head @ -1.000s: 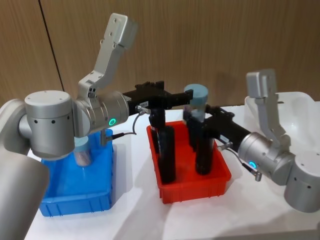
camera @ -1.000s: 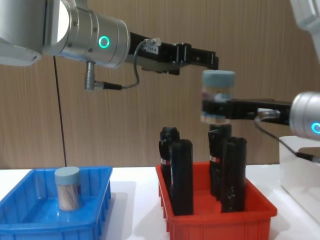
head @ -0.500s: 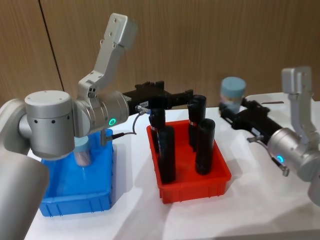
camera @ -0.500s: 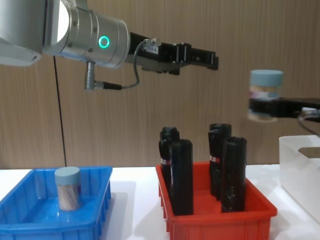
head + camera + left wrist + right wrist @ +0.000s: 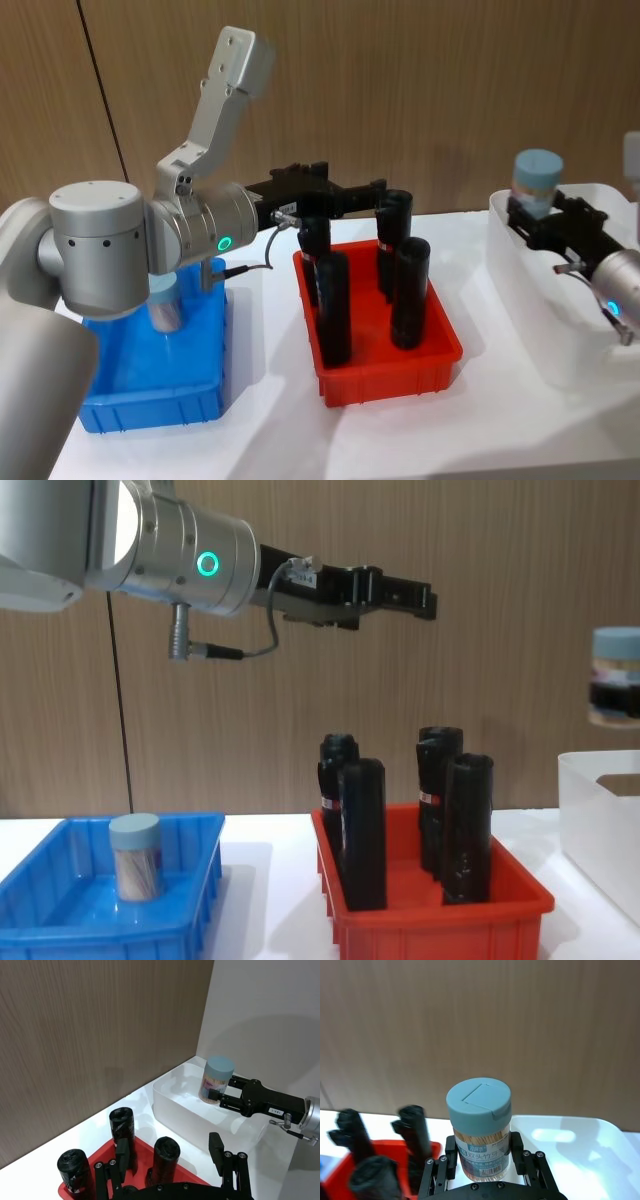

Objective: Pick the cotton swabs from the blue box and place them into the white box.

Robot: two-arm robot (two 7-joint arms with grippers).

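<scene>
Head view: right gripper (image 5: 540, 212) closed on a swab jar (image 5: 537, 178), upright with its pale blue lid on top, above the white box (image 5: 520, 290); left gripper (image 5: 378, 190) hovers over the red bin (image 5: 390, 372) of black cylinders (image 5: 410, 290). Left wrist view: left fingers spread wide, nothing between them. Right wrist view: fingers (image 5: 516, 1152) clamp the swab jar's labelled band from both sides. Chest view: second swab jar (image 5: 135, 855) stands upright in the blue box (image 5: 205, 890) — left of the red bin.
</scene>
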